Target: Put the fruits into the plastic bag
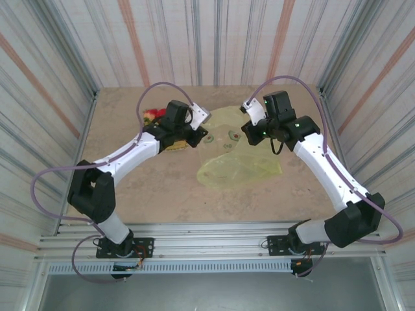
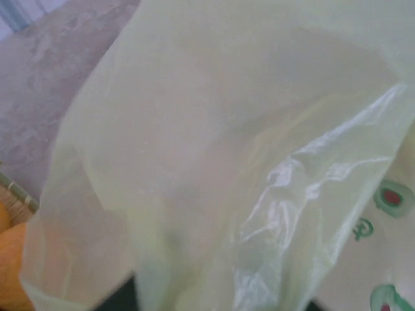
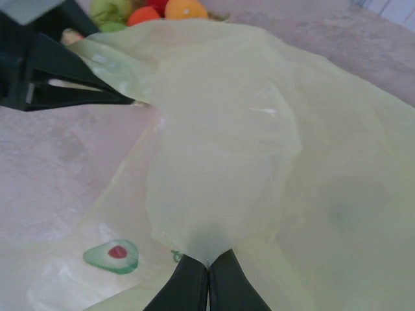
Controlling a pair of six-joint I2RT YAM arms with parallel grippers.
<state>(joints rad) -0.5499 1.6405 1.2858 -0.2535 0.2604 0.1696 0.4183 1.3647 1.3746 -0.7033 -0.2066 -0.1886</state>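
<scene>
**Bag pinched at edge and fold**

Small round red, green and orange fruits (image 1: 154,116) sat on a square yellow-tan woven mat (image 1: 174,148) at far left. The left gripper (image 3: 126,99), narrowed, nipped the left edge of the thin translucent yellow-green plastic bag (image 1: 240,170). The right gripper (image 3: 208,271), closed, pinched a raised fold. Bare tan tabletop (image 1: 162,194) lay open nearer.

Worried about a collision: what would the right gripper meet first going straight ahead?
The plastic bag it pinches, billowing just ahead of the right gripper; the fruits lie further on, depth unclear.
</scene>
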